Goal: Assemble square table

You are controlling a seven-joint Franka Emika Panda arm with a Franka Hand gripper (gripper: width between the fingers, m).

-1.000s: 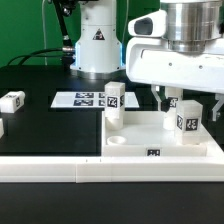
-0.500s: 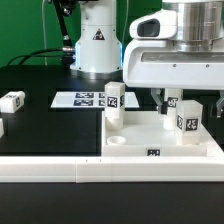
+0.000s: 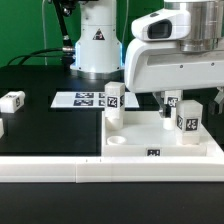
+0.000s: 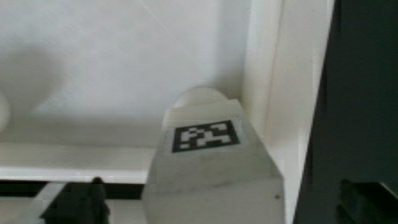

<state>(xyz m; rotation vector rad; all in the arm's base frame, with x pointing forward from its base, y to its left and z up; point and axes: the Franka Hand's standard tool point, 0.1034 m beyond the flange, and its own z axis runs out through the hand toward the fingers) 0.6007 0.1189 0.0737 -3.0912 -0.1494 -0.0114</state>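
Note:
The white square table slab [image 3: 150, 140] lies at the exterior view's lower right, with a tag on its near side. Three white tagged legs stand on it: one at the far left corner [image 3: 114, 98], one near the right [image 3: 186, 122], and one at the far right corner [image 3: 172, 104]. My gripper [image 3: 169, 99] hangs over that far right leg, open, with a finger on each side of it. In the wrist view the leg [image 4: 210, 150] stands between the dark fingers [image 4: 80, 200], with a gap on each side, and the slab's rim [image 4: 285, 70] runs beside it.
A loose leg [image 3: 12, 100] lies on the black table at the exterior view's left, and another [image 3: 2, 128] shows at the left edge. The marker board [image 3: 80, 99] lies behind them. A long white border rail [image 3: 50, 168] runs along the front. The robot base [image 3: 97, 45] stands at the back.
The gripper has turned in place around the far right leg. The legs and the slab have not moved.

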